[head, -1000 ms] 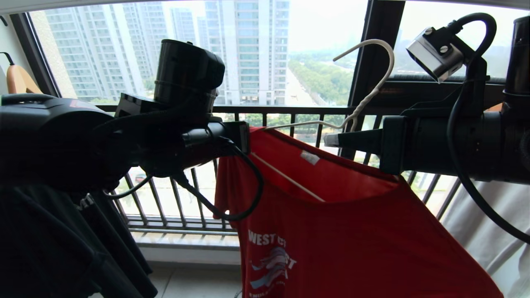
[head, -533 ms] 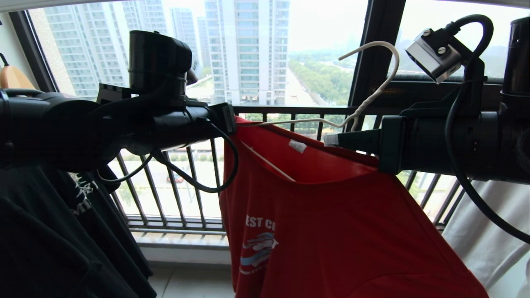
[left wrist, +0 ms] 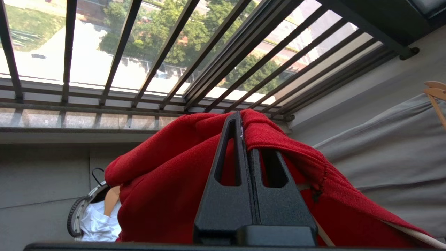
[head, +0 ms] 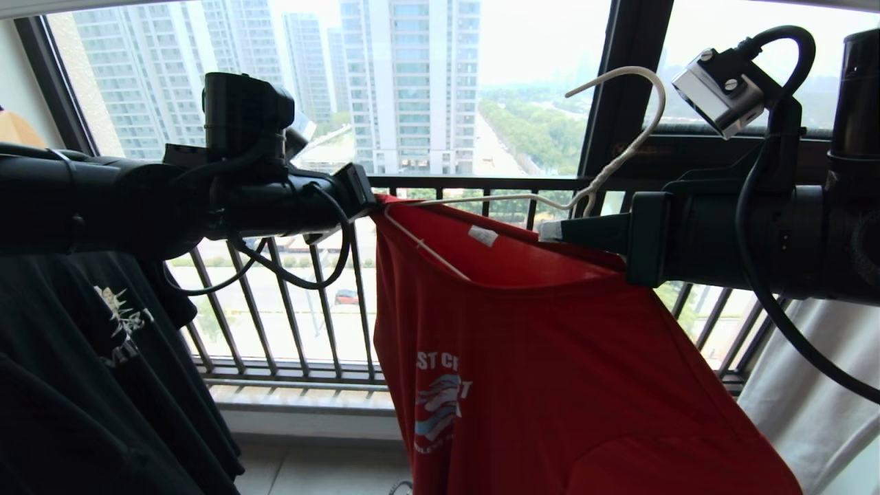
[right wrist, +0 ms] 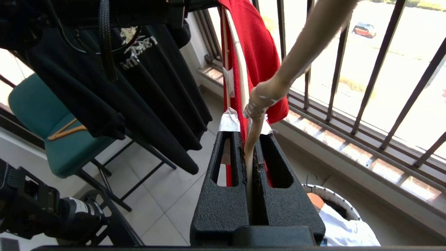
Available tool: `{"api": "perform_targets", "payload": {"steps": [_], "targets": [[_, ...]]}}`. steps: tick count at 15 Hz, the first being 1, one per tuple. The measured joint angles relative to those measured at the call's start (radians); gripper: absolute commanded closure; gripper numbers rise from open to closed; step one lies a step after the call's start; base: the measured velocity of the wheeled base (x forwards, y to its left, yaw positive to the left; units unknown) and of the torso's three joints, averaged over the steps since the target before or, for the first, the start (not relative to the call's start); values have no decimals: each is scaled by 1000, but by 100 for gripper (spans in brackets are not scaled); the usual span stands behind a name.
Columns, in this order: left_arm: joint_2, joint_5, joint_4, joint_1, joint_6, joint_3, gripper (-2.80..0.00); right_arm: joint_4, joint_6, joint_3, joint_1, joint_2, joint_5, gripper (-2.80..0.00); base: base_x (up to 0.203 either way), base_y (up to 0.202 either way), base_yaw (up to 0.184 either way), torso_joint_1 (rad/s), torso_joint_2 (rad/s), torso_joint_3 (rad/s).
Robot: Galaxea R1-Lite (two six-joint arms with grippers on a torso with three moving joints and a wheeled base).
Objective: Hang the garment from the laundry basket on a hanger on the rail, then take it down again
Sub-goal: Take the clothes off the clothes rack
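The garment (head: 550,357), a red T-shirt with white lettering, hangs between my two arms in front of the window. My left gripper (head: 368,199) is shut on its collar edge (left wrist: 264,134), at the left end of the hanger. The hanger (head: 639,117) is thin white wire, and its hook stands free in the air below the pale rail (head: 103,7). My right gripper (head: 550,232) is shut on the hanger's wire just below the twisted neck (right wrist: 259,99). The laundry basket (right wrist: 334,197) stands on the floor below, with white cloth in it.
Black T-shirts (head: 103,385) hang close at the left and a white shirt (head: 811,385) at the right. The dark barred window railing (head: 289,309) is right behind the garment. A teal chair (right wrist: 52,139) stands behind the black shirts.
My left arm has swung left with its wrist turning, drawing the collar out toward the hanger's left end. The right arm and the hanger have stayed still.
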Motion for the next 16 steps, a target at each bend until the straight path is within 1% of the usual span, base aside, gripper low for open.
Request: {"api": "perform_targets", "payload": {"steps": [1, 3, 4, 5, 7, 8, 9, 10, 11, 12, 13, 16], "targets": [[3, -68, -14, 17, -43, 3, 0, -1, 0, -1, -2, 1, -2, 0, 0, 0, 0, 0, 0, 0], [6, -195, -97, 40, -106, 49, 0, -1, 1, -4, -12, 4, -6, 0, 0, 0, 0, 0, 0, 0], [6, -264, -148, 47, -133, 75, 0, -1, -1, -6, -17, 5, -6, 0, 0, 0, 0, 0, 0, 0], [8, -310, -175, 50, -147, 90, 0, -1, -3, -6, -20, 5, -6, 0, 0, 0, 0, 0, 0, 0], [24, -327, -193, 52, -159, 106, 0, -1, -5, -5, -21, 5, -5, 0, 0, 0, 0, 0, 0, 0], [33, -328, -219, 53, -184, 109, 0, -1, -5, -4, -22, 4, -4, 0, 0, 0, 0, 0, 0, 0], [40, -329, -267, 54, -225, 117, 0, -1, -6, -2, -22, 3, -3, 0, 0, 0, 0, 0, 0, 0], [45, -329, -328, 54, -269, 133, 0, -1, -6, -1, -21, 3, -1, 0, 0, 0, 0, 0, 0, 0], [48, -329, -393, 56, -296, 153, 0, -1, -7, 0, -20, 2, -1, 0, 0, 0, 0, 0, 0, 0], [52, -329, -445, 61, -307, 169, 0, -1, -7, 0, -19, 1, -1, 0, 0, 0, 0, 0, 0, 0], [54, -329, -473, 70, -312, 177, 0, -1, -12, 2, -19, -2, 0, 0, 0, 0, 0, 0, 0, 0], [55, -329, -479, 89, -333, 181, 0, 2, -28, 7, -18, -7, 1, 0, 0, 0, 0, 0, 0, 0]]}}
